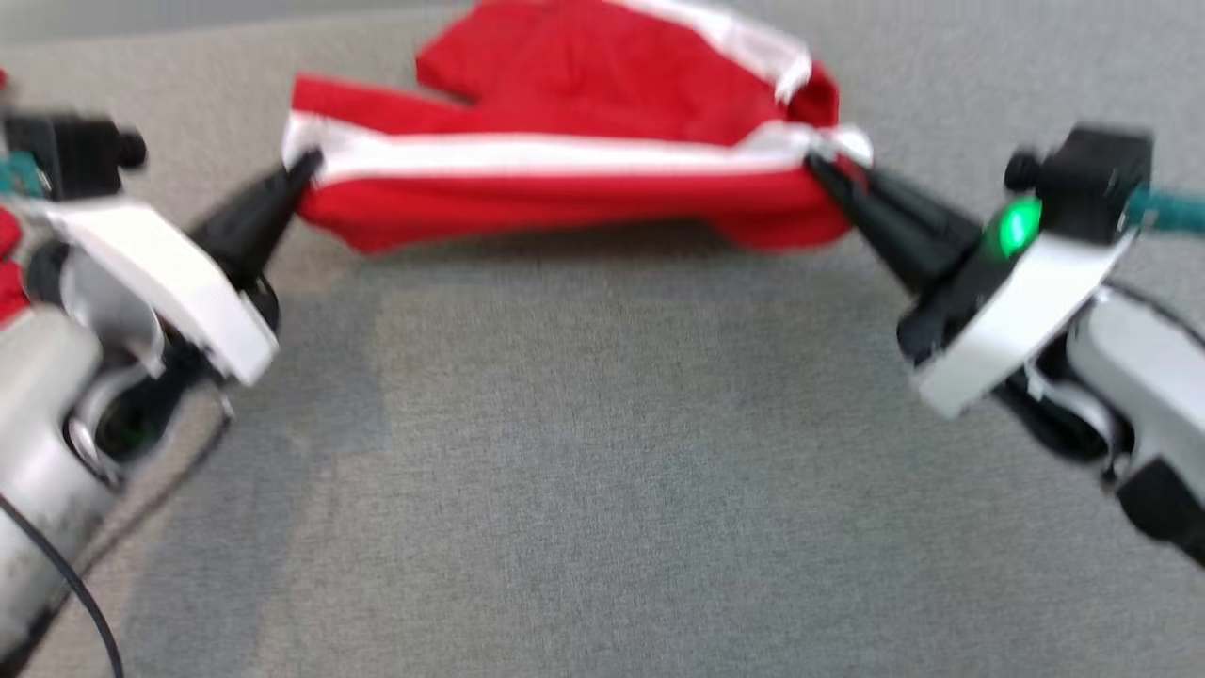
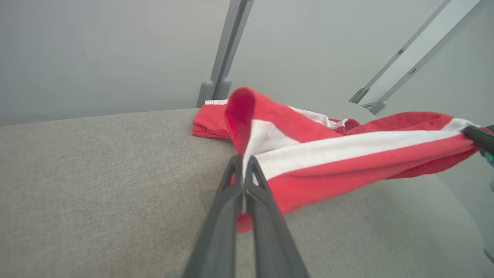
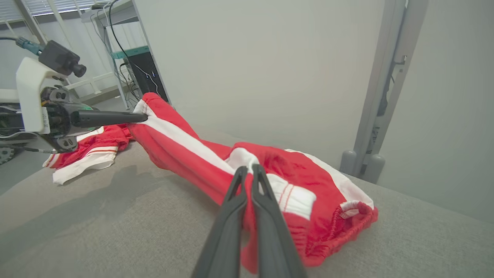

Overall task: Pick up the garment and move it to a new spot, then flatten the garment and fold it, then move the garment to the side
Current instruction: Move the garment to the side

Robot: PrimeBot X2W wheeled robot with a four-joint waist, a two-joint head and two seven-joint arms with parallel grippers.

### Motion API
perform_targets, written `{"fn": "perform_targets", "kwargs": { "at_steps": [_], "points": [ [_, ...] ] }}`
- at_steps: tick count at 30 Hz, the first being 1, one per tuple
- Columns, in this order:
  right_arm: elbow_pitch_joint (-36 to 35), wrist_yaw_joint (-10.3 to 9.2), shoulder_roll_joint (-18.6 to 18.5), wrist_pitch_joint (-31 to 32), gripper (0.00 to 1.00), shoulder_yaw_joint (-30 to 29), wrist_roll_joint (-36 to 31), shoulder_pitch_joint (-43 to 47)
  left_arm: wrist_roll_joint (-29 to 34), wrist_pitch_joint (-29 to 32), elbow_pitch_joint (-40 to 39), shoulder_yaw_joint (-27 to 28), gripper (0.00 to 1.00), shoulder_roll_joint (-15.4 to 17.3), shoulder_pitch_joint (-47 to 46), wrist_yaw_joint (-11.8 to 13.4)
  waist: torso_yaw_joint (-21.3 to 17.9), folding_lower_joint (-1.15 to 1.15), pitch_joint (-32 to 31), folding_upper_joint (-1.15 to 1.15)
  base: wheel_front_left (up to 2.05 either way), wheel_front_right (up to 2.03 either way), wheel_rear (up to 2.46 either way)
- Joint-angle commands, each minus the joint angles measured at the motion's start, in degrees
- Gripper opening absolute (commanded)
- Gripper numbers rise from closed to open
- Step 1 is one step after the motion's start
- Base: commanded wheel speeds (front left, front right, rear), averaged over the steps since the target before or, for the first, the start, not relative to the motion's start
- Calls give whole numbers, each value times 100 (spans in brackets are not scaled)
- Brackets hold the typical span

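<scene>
The garment (image 1: pixel 565 122) is a pair of red shorts with a white side stripe, stretched between my two grippers above the grey cloth-covered table (image 1: pixel 602 452). My left gripper (image 1: pixel 306 169) is shut on its left end, and the left wrist view has the cloth (image 2: pixel 347 154) pinched at the fingertips (image 2: pixel 244 162). My right gripper (image 1: pixel 819 168) is shut on the right end; in the right wrist view the fabric (image 3: pixel 185 146) runs from its tips (image 3: pixel 247 173) to the left gripper (image 3: pixel 139 117). The far part of the garment rests bunched on the table.
A second red and white cloth (image 3: pixel 88 154) lies at the table's left edge, and in the left wrist view the folded red piece (image 2: pixel 210 121) behind the fingertips is part of the held garment. Grey posts (image 2: pixel 225 50) and a pale wall stand beyond the table. A shelf with cables (image 3: pixel 127 50) is off to the side.
</scene>
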Motion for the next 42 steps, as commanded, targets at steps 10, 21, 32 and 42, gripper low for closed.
{"fn": "perform_targets", "kwargs": {
  "at_steps": [10,21,32,42],
  "points": [
    [-813,0,-319,-23,0,-1166,-768,2298,-260,-910,-1798,-66,0,548,1976,841,237,0,-1174,0,0,0,0],
    [-1669,0,-31,-24,0,-2711,-1807,4523,-507,-1489,-3244,34,0,852,3143,1599,379,0,-1249,0,0,0,0],
    [-1839,0,76,-24,0,-2840,-2105,4822,-214,-1469,-3243,46,0,790,3073,1833,171,0,-1314,0,0,0,0],
    [-1457,-1,125,-24,0,-2931,-1953,4400,-149,-1095,-2716,128,0,683,2427,1697,-6,0,-1010,0,0,0,0]
  ]
}}
